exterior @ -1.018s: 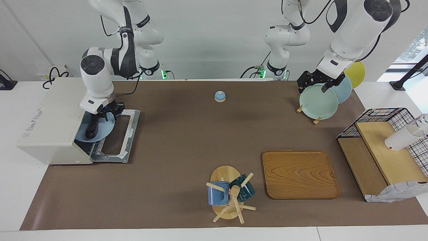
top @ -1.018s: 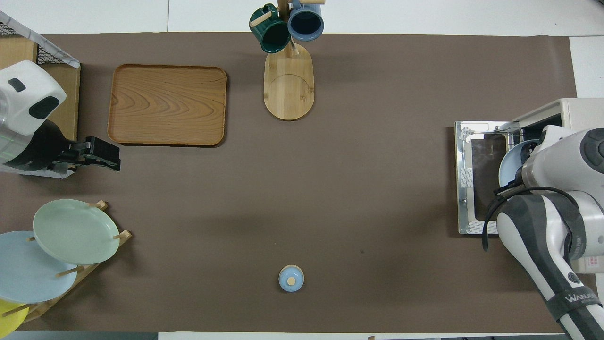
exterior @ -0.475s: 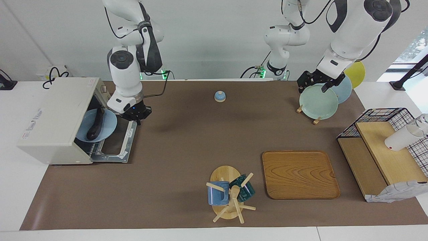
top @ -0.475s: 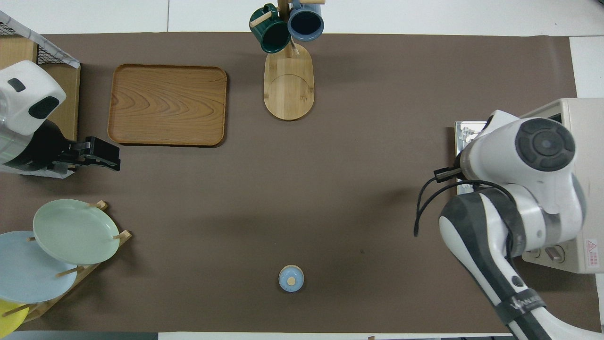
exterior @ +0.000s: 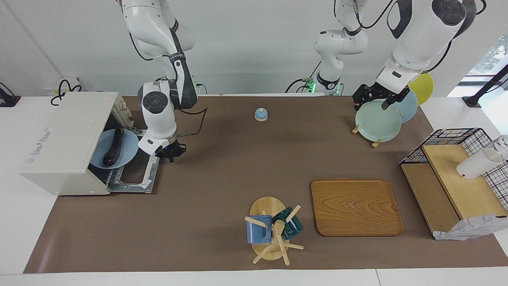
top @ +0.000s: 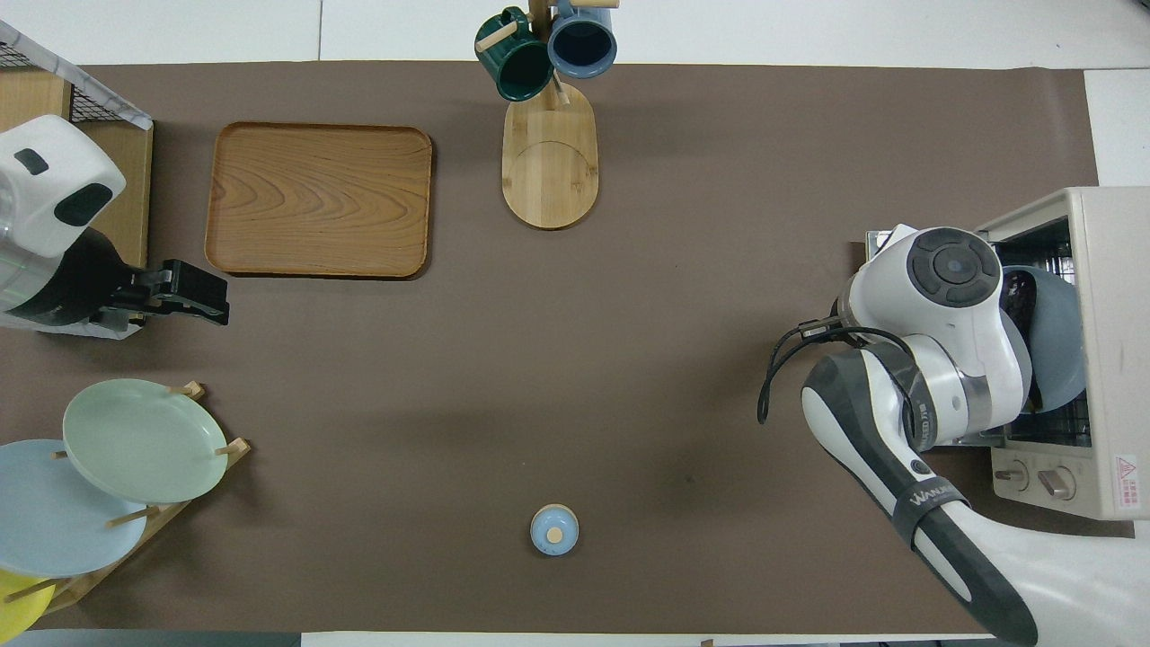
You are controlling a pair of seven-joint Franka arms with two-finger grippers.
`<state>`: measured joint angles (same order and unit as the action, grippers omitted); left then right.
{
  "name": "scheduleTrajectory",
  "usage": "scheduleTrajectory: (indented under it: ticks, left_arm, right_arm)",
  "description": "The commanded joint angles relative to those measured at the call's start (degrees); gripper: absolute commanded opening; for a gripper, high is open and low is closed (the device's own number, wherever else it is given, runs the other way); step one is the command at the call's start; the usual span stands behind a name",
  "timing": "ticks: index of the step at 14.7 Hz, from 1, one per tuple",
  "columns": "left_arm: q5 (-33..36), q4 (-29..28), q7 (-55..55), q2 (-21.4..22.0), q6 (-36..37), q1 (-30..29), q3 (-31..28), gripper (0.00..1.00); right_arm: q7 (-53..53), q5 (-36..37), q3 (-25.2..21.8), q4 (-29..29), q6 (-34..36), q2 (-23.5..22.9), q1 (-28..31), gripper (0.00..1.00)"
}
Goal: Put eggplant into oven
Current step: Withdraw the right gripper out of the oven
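Observation:
The eggplant (exterior: 113,147) lies dark and slender on a light blue plate (exterior: 127,153) that rests on the rack in the mouth of the cream-white oven (exterior: 59,143). The oven's door (exterior: 137,174) is folded down flat on the mat. My right gripper (exterior: 171,154) hangs shut and holds nothing, just over the mat beside the door's edge. In the overhead view the right arm's wrist hides that gripper; a dark sliver of the eggplant (top: 1015,292) and the plate (top: 1056,337) show inside the oven (top: 1114,359). My left gripper (exterior: 372,101) waits open above the plate stand.
A wooden stand holds a green plate (exterior: 378,120), a blue one and a yellow one. A small blue bell (exterior: 260,114) sits mid-table near the robots. A wooden tray (exterior: 356,206), a mug tree (exterior: 274,232) and a wire basket rack (exterior: 456,174) with a white cup (exterior: 476,163) stand farther out.
My right gripper has let go of the plate with the eggplant, drawn back out of the oven toward the table's middle and shut. The left arm has not moved.

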<state>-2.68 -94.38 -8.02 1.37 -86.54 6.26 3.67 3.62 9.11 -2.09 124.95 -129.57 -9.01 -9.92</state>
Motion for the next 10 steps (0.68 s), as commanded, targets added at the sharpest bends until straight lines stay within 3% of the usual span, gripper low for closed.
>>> scheduleTrajectory:
  ticks: [1,10]
  left_arm:
    - [0.74,-0.80,0.38,1.09,-0.56,-0.02,-0.15,1.00]
    - [0.74,-0.80,0.38,1.09,-0.65,-0.02,-0.15,1.00]
  right_arm:
    - [-0.28,2.48,0.42,2.22,-0.85,1.18,0.69,0.00]
    - [-3.70,8.99,0.42,4.60,-2.53,1.71,2.98,0.00]
